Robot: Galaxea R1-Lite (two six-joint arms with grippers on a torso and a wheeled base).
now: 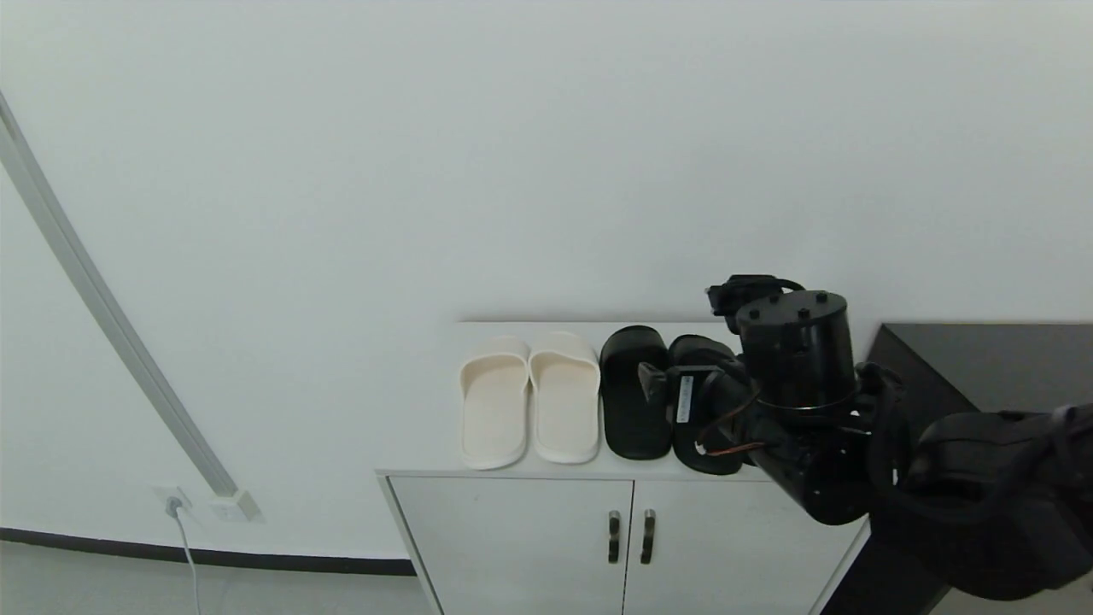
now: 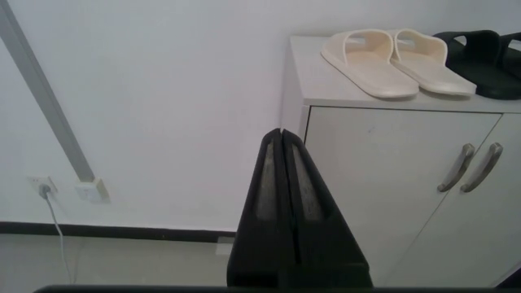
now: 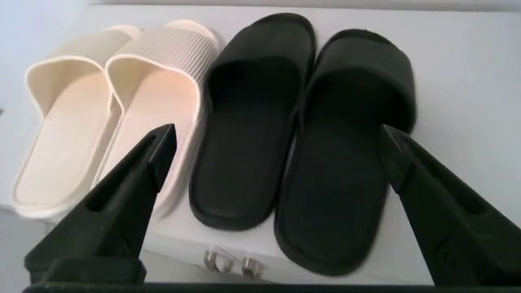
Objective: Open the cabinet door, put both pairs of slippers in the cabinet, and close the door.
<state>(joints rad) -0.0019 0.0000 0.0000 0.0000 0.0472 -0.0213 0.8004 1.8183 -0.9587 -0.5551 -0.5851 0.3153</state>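
Black foam slippers [image 3: 244, 146] look light and bendy; grip the strap edge. Above hangs the right gripper [image 3: 278, 138], fingers wide; left gripper [image 2: 282, 142] pinched closed.

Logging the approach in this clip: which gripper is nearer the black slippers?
Right. The right gripper hangs open just above the black slippers atop the cabinet. The left gripper, shut, sits off the cabinet's far side, beyond the white slippers and slightly above the top's level.
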